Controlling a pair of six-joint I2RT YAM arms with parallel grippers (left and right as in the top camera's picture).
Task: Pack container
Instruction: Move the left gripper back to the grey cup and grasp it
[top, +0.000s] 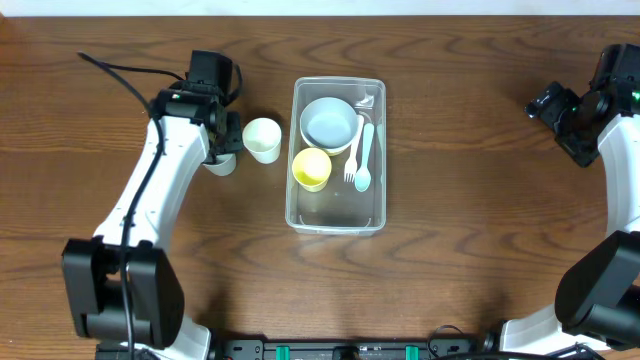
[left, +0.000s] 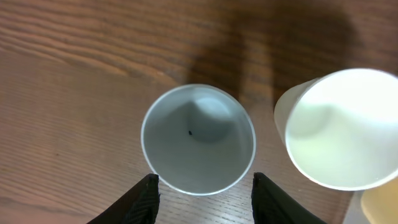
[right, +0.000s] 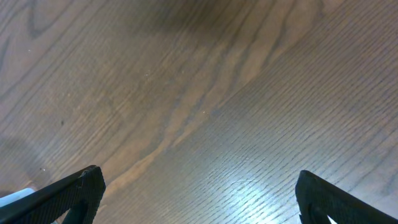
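The clear container (top: 338, 218) stands at the table's middle and holds a grey-blue bowl (top: 330, 122), a yellow cup (top: 311, 168) and pale utensils (top: 362, 150). Left of it a white cup (top: 262, 138) (left: 342, 134) stands upright. Beside that is a grey-blue cup (top: 222, 165) (left: 198, 138), also upright on the wood. My left gripper (top: 222, 140) (left: 205, 182) hangs over this cup, open, its fingertips (left: 149, 186) flanking the rim's near edge without clamping it. Far right, my right gripper (top: 552, 108) (right: 199, 186) stands wide open over bare wood.
The left arm's white link (top: 160, 190) runs diagonally from the front left toward the cups. The right arm (top: 610, 150) stands along the right edge. A black cable (top: 120, 70) loops along the left arm.
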